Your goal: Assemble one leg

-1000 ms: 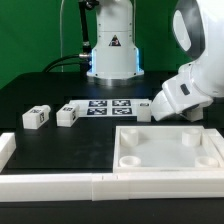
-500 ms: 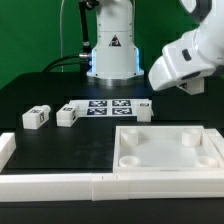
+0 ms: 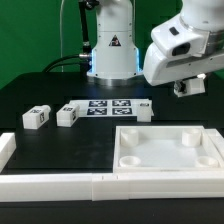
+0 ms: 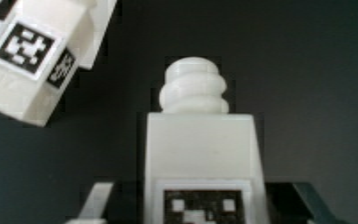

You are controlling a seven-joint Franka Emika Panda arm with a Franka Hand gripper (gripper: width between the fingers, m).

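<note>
While the end effector [image 3: 188,87] hangs high over the worktop [image 3: 35,95] at the exterior view's right, its dark fingers [image 4: 98,200] pinch the leg [image 4: 202,140]. The wrist view shows the leg clamped at its marker-tagged body, with the knobbed, screw-like tip sticking out beyond the fingers and touching nothing. The other legs [image 3: 68,115] lie loose on the worktop: two side by side off the marker board's [image 3: 105,106] left end in the exterior view, and a third just beside its right end. A tagged white block [image 4: 43,55] past the held leg in the wrist view is probably one of them, though which one cannot be told. The white tray [image 3: 165,172] lies nearer the camera, below the arm, and every corner socket [image 3: 193,138] in view looks unfilled. By my reading the pick is done and the carry is in hand, while insertion is not yet begun. The next move calls for bringing the leg over one socket, lining its tip up squarely with the hole, lowering gently until it seats, and then probably twisting it home without loosening the grip.
</note>
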